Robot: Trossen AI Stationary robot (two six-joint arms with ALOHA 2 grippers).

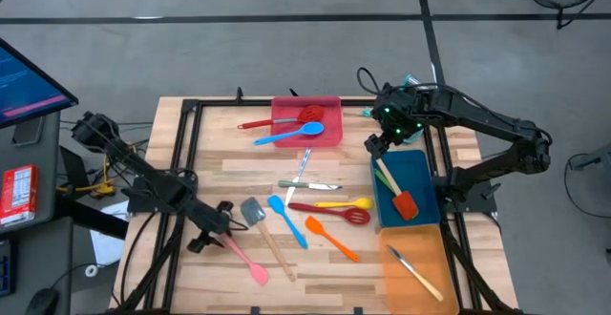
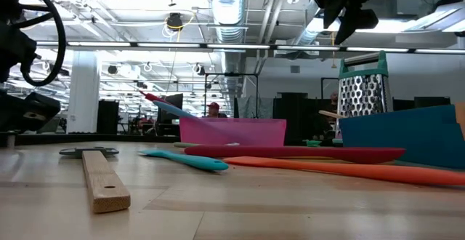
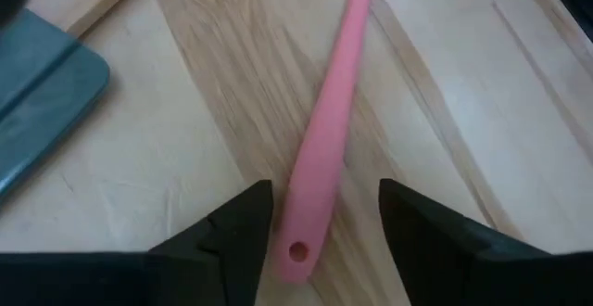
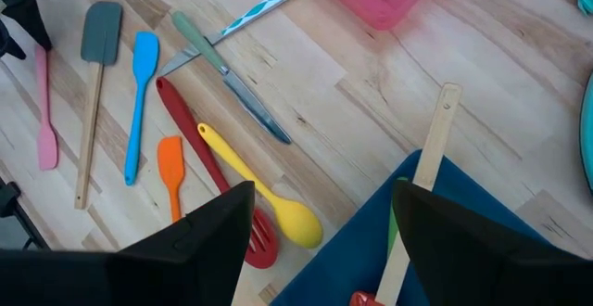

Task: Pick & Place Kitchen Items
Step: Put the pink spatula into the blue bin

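- Left tool [image 3: 320,227] is low over the desk [image 1: 229,167], fingers apart, straddling the handle end of the pink spatula [image 3: 326,139], which lies flat near the desk's front left.
- Right tool [image 1: 379,146] hangs with fingers apart above the far end of the blue tray [image 1: 422,177], which holds a wooden-handled red spatula [image 1: 398,193].
- More utensils lie mid-desk: yellow spoon [image 4: 259,190], orange spatula [image 4: 170,172].

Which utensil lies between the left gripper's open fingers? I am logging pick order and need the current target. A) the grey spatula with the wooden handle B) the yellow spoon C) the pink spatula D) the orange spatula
C: in the left wrist view the pink spatula has its handle end lying between the open left gripper, not yet clamped.
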